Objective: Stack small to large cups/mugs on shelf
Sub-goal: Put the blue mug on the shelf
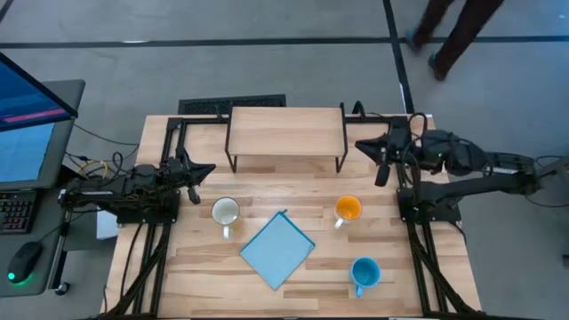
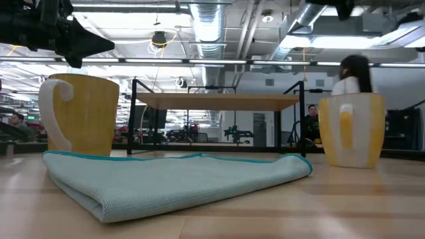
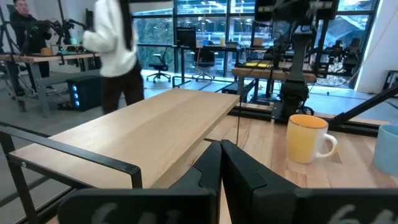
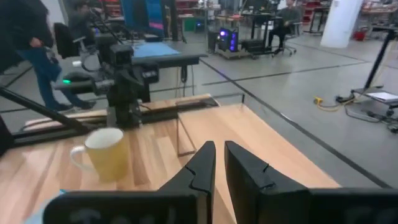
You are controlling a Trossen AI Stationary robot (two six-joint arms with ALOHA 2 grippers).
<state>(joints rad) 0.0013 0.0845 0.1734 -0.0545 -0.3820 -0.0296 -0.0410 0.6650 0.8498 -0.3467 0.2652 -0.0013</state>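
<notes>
I see a blue cloth (image 1: 277,250) between three upright mugs (image 1: 348,209); left gripper (image 1: 206,170) closed empty, right gripper (image 1: 381,179) slightly parted, empty.

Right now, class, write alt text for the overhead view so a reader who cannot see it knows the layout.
Three mugs, cream, orange and light blue, stand around a blue cloth on a wooden table, none yet on the empty shelf at the far edge. The left end effector and right end effector flank the shelf, holding nothing.
</notes>
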